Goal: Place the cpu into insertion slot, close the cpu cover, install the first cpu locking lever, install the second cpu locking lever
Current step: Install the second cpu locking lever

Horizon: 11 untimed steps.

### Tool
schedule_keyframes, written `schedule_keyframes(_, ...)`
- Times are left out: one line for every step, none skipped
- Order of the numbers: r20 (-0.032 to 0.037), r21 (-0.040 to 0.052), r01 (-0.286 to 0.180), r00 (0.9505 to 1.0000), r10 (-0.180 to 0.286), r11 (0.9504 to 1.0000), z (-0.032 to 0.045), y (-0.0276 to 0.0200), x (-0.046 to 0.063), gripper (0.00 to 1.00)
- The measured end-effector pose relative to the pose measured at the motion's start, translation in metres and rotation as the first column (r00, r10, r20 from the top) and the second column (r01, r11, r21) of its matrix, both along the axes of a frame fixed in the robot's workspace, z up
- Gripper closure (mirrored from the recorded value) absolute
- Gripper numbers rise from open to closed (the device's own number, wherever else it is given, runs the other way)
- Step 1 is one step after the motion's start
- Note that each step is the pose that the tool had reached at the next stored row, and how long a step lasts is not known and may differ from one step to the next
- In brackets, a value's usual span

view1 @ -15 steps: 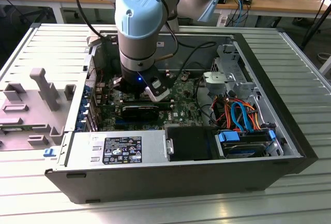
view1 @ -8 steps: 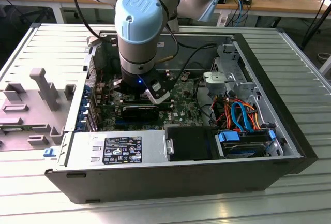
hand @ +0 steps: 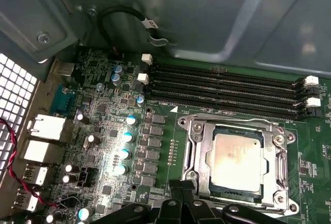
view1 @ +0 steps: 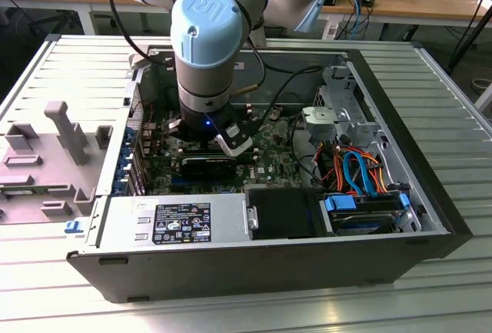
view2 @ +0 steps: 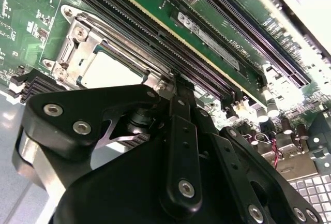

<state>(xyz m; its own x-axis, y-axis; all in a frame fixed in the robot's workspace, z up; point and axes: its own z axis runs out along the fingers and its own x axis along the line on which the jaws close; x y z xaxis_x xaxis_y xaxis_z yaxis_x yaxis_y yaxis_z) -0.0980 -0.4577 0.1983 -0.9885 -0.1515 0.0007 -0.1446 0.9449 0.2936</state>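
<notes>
Fingers: pressed together | gripper (view1: pixel 231 137) low inside the case over the motherboard (hand: pixel 129 131), at the socket edge | cpu (hand: pixel 239 161) seated in insertion slot (hand: pixel 194 157) | cpu cover (hand: pixel 282 169) down, framing the chip | memory slots (hand: pixel 222 87) just beside

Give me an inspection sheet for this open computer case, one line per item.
Surface: green motherboard inside the open computer case.
Job's things: cpu sits in the insertion slot; cpu cover lies closed around it.
Clutter: nothing seen.
End effector: end effector low over the board, beside the slot's edge.
Cables: orange and blue cables at the exterior view's right.
Surroundings: grey fixture blocks on the ribbed table.
</notes>
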Motion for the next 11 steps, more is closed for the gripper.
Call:
schedule_keyframes(0.0, 0.0, 0.0, 1.0, 0.0, 1.0, 0.0, 0.0, 0.0, 0.89)
schedule_keyframes(0.0003, -0.0003, 0.0, 1.0, 0.0, 1.0, 0.0004, -0.0001, 0.0, 0.89)
schedule_keyframes(0.001, -0.0014, 0.0, 1.0, 0.0, 1.0, 0.003, -0.0003, 0.0, 0.89)
schedule_keyframes(0.0019, -0.0009, 0.0, 1.0, 0.0, 1.0, 0.0046, -0.0001, 0.0, 0.89)
schedule_keyframes(0.0024, -0.0005, 0.0, 1.0, 0.0, 1.0, 0.0062, -0.0001, 0.0, 0.89)
schedule_keyframes(0.0025, -0.0007, 0.0, 1.0, 0.0, 1.0, 0.0086, 0.0, 0.0, 0.89)
schedule_keyframes(0.0025, -0.0007, 0.0, 1.0, 0.0, 1.0, 0.0097, -0.0001, 0.0, 0.89)
schedule_keyframes(0.0025, -0.0006, 0.0, 1.0, 0.0, 1.0, 0.0112, 0.0, 0.0, 0.89)
schedule_keyframes(0.0026, -0.0011, 0.0, 1.0, 0.0, 1.0, 0.0145, 0.0, 0.0, 0.89)
schedule_keyframes(0.0026, -0.0014, 0.0, 1.0, 0.0, 1.0, 0.0162, 0.0, 0.0, 0.89)
schedule_keyframes(0.0025, -0.0017, 0.0, 1.0, 0.0, 1.0, 0.0179, 0.0, 0.0, 0.89)
